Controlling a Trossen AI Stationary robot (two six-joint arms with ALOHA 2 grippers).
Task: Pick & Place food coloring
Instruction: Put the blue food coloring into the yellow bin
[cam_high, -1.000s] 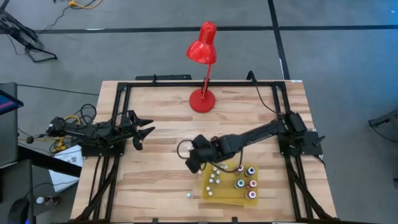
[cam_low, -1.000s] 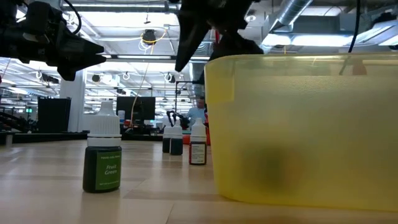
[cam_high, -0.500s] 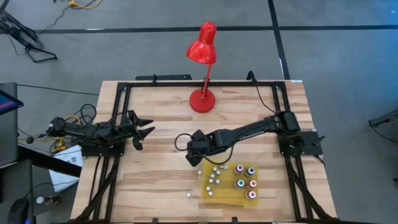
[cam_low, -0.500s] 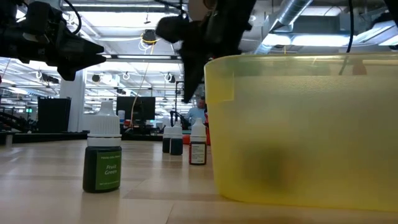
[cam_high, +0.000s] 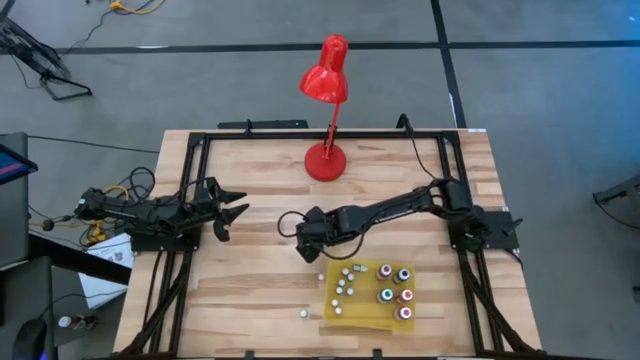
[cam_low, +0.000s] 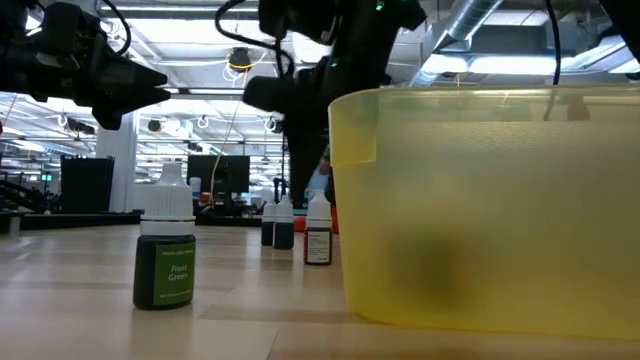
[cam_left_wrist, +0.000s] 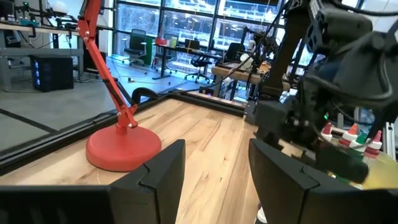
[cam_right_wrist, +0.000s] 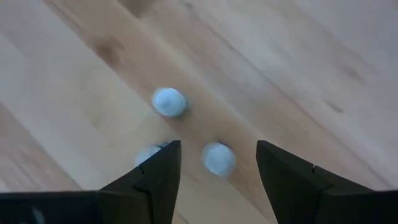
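Three food coloring bottles with white caps (cam_right_wrist: 168, 101) (cam_right_wrist: 217, 157) (cam_right_wrist: 149, 154) stand upright on the wooden table, below my right gripper (cam_right_wrist: 217, 146). It is open, points steeply down and hangs above them, left of the yellow tub (cam_high: 368, 318). In the low view these bottles (cam_low: 318, 232) stand far back. A green food coloring bottle (cam_low: 165, 252) stands alone near the front edge (cam_high: 303, 313). More bottles (cam_high: 345, 285) stand in the tub. My left gripper (cam_high: 238, 211) waits open and level at the table's left.
A red desk lamp stands on its round base (cam_high: 325, 161) at the far middle of the table. Black frame rails (cam_high: 190, 180) run along the table's left, far and right sides. The yellow tub's wall (cam_low: 480, 210) fills the low view's right.
My right gripper has come down and moved toward the table's far-left, away from the yellow tub, tipping a little steeper. It now hangs over the three bottles. The bottles have kept their places.
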